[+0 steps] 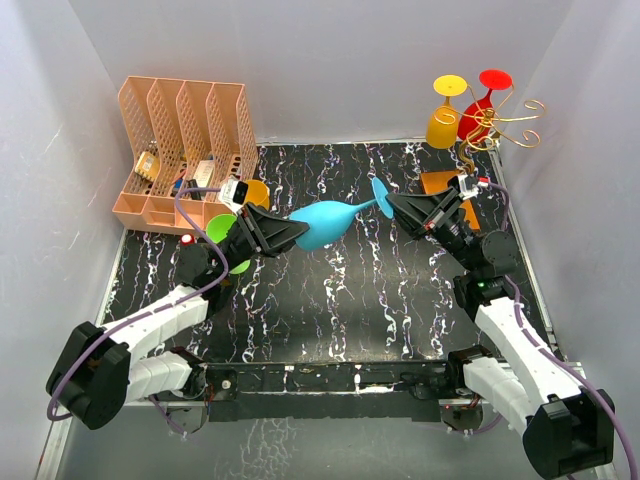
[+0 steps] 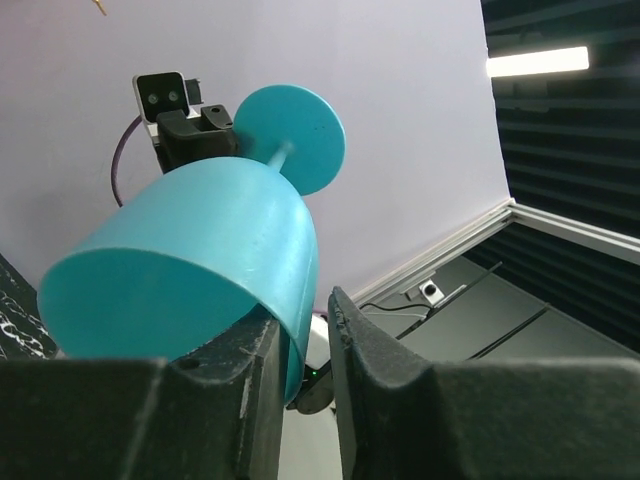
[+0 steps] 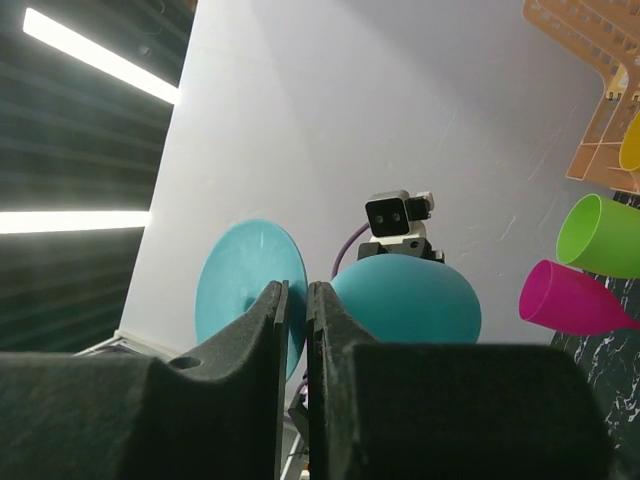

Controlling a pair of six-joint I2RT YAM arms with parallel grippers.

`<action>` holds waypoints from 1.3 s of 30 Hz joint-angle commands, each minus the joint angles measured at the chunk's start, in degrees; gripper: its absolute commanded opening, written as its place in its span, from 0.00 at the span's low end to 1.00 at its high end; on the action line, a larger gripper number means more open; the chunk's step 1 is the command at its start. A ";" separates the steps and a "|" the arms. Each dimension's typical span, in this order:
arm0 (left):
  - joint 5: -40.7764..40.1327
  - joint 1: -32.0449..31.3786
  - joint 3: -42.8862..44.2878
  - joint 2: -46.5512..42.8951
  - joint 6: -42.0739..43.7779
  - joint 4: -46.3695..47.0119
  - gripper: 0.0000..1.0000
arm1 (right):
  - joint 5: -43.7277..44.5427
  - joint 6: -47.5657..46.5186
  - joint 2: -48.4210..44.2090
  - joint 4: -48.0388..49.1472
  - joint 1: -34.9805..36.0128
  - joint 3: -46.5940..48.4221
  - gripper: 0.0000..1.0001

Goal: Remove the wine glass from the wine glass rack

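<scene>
Top external, mid-frame: looks mostly done tbh, with the teal wine glass (image 1: 325,222) already clear of the wine glass rack (image 1: 438,183) at upper right, pinched at the edge of the foot by the right gripper (image 1: 392,205) and at the bowl rim by the left gripper (image 1: 300,235), just needs setting down somewhere.

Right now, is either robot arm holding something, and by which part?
Yes, the blue wine glass: the right gripper pinches the edge of its foot. The left gripper straddles the bowl's rim wall; a firm grip there cannot be told.
</scene>
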 commanded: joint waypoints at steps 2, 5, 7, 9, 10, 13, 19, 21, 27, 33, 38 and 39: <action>1.25 -0.78 3.39 -2.05 0.83 4.19 0.11 | -0.32 -5.02 -0.80 -2.99 0.43 1.32 0.15; 1.19 -0.76 3.33 -2.81 1.58 2.57 0.01 | 0.32 -7.73 -1.74 -6.70 0.44 1.40 0.23; 1.01 -0.76 3.07 -3.67 2.40 0.77 0.00 | 1.51 -10.74 -2.89 -10.43 0.43 1.54 0.30; 0.88 -0.74 2.75 -4.86 3.47 -1.74 0.00 | 2.98 -14.68 -4.16 -15.08 0.43 1.78 0.38; 0.82 -0.78 2.50 -5.56 4.11 -3.05 0.00 | 4.06 -17.25 -4.81 -18.14 0.41 1.98 0.42; 0.64 -0.78 1.60 -7.97 6.78 -9.71 0.00 | 8.01 -24.23 -6.94 -25.74 0.32 2.29 0.48; -1.65 -0.74 2.80 -15.51 20.73 -40.68 0.00 | 23.08 -42.39 -9.44 -44.16 0.14 3.83 0.62; -4.70 -0.74 6.11 -18.00 28.78 -54.77 0.00 | 29.25 -45.93 -9.80 -50.25 0.18 4.07 0.68; -15.89 -0.74 19.13 -15.25 44.23 -89.88 0.00 | 42.07 -53.86 -10.66 -58.85 0.17 5.77 0.97; -24.17 -0.74 34.83 -2.48 55.28 -107.72 0.00 | 47.47 -57.01 -9.73 -60.79 0.19 8.44 0.99; -31.39 -0.80 43.99 7.44 59.63 -117.00 0.00 | 59.15 -50.97 -7.57 -68.39 0.18 12.76 0.99; -31.93 -0.78 45.14 8.87 60.41 -117.75 0.00 | 59.43 -52.19 -7.21 -68.83 0.17 13.95 0.99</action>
